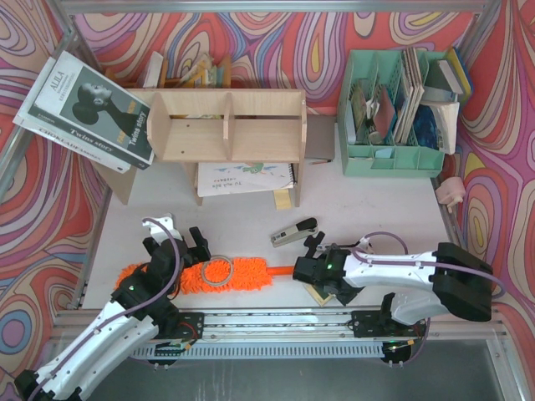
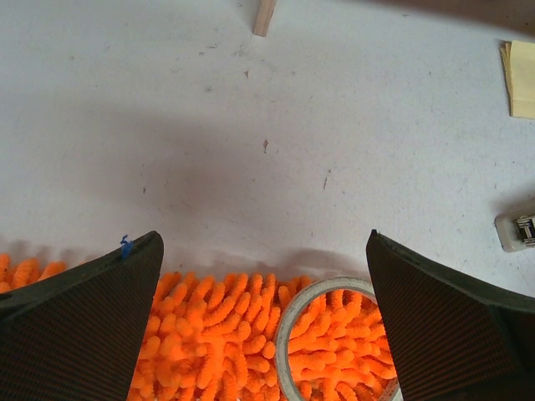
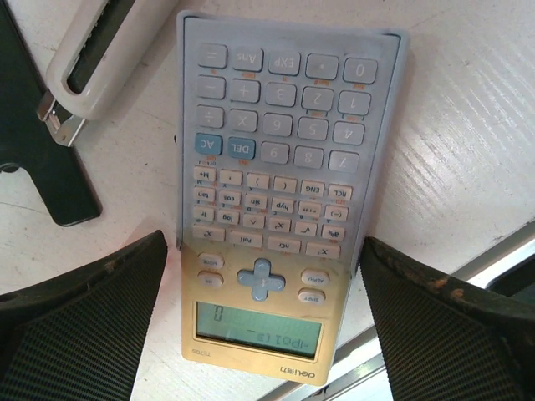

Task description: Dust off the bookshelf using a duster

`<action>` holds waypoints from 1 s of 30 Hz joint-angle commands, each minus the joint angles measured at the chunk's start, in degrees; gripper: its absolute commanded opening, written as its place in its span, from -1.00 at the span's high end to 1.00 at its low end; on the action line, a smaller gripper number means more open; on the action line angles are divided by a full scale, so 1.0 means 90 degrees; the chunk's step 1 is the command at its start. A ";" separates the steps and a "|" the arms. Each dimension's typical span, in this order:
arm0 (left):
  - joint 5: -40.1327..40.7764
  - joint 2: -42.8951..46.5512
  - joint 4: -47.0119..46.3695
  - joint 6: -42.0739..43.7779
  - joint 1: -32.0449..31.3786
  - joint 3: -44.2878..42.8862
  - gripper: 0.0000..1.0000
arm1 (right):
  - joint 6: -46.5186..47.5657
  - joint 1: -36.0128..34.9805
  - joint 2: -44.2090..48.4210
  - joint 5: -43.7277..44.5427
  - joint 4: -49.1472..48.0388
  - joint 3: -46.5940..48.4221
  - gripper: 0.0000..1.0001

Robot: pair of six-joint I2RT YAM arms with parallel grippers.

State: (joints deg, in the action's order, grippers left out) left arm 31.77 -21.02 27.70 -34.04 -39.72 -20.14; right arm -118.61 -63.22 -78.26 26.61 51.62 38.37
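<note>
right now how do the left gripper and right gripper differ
The left gripper hangs over the duster and a tape ring lying on it; the right gripper straddles a calculator. The left gripper points toward the bookshelf; the right gripper points mostly down at the calculator. Both are open, gripping nothing.

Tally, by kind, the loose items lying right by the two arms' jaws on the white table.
Orange fluffy microfiber duster: 1
Pale round tape ring: 1
Beige-and-black stapler: 1
Blue-and-yellow plastic calculator: 1
White utility knife: 1
Total: 5
</note>
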 commanded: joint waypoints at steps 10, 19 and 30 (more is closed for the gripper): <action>0.0030 -0.0101 -0.0178 0.0023 -0.0010 -0.0054 -0.96 | -0.0932 0.0491 0.0154 0.0315 -0.0418 -0.0122 -0.59; 0.0020 -0.0050 -0.0168 0.0034 -0.0010 -0.0047 -0.97 | -0.0877 0.0597 0.0008 0.0336 -0.0385 0.0074 -0.55; 0.0090 0.0025 -0.0130 -0.0004 -0.0010 -0.0038 -0.97 | 0.0599 0.0590 0.0015 0.1046 0.0897 0.1073 -0.95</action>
State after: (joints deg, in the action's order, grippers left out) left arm 31.75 -21.74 26.87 -34.04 -39.75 -20.14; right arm -117.60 -58.08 -77.69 30.52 52.93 43.86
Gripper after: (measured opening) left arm 0.984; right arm 0.959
